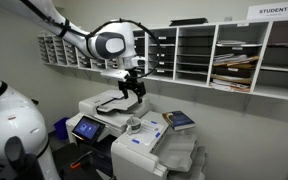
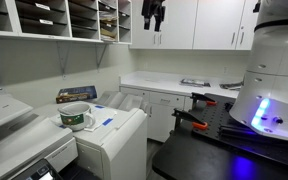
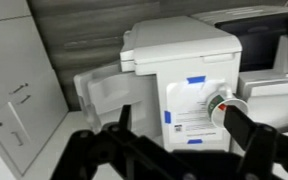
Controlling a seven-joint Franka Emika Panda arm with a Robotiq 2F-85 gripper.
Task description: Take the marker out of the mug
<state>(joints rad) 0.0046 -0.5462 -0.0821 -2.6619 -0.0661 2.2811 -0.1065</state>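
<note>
The mug (image 1: 134, 124) is small, pale and round, with a green band. It stands on top of the white printer (image 1: 149, 140). It also shows in an exterior view (image 2: 76, 116) and in the wrist view (image 3: 224, 103). I cannot make out a marker in it in any view. My gripper (image 1: 132, 88) hangs well above the mug, apart from it. It is at the top edge of an exterior view (image 2: 154, 12). In the wrist view its two dark fingers (image 3: 184, 125) are spread wide with nothing between them.
A book (image 1: 180, 120) lies on the printer behind the mug and shows in both exterior views (image 2: 76, 94). Wall pigeonholes (image 1: 214, 55) with papers run above. A second copier with a touch screen (image 1: 87, 127) stands beside. A counter (image 2: 184, 85) lies under white cabinets.
</note>
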